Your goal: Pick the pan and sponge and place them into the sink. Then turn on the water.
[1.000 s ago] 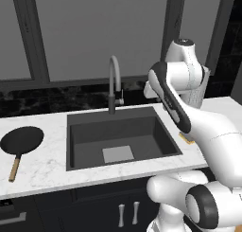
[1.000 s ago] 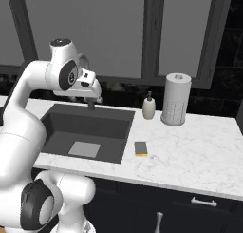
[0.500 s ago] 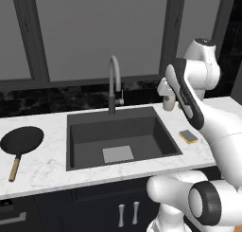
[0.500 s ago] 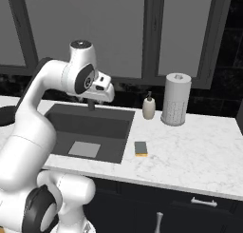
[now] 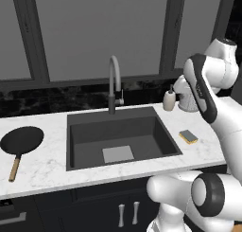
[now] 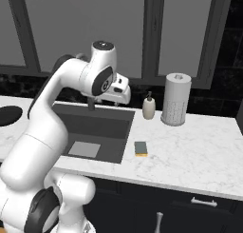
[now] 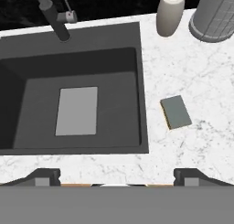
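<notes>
The black pan (image 5: 22,141) with its wooden handle lies on the counter left of the sink (image 5: 156,131); its rim also shows in the right base view (image 6: 7,115). The yellow sponge (image 5: 188,137) (image 6: 141,148) lies grey face up (image 7: 176,111) on the marble just right of the basin (image 7: 137,81). My gripper (image 7: 117,179) hangs high over the right side of the sink, open wide with nothing between its fingertips (image 7: 43,176), the sponge ahead and slightly right. The gooseneck faucet (image 5: 113,84) (image 7: 52,17) stands behind the sink, no water running.
A pale soap bottle (image 5: 169,99) (image 7: 170,13) and a paper towel roll (image 6: 176,106) (image 7: 215,8) stand at the back right of the sink. A pale grey drain plate (image 7: 77,110) lies on the basin floor. Dark windows rise behind the counter.
The arm has swung to the right, away from the faucet toward the sponge side. The jaws have opened wide. Pan and sponge have not moved.
</notes>
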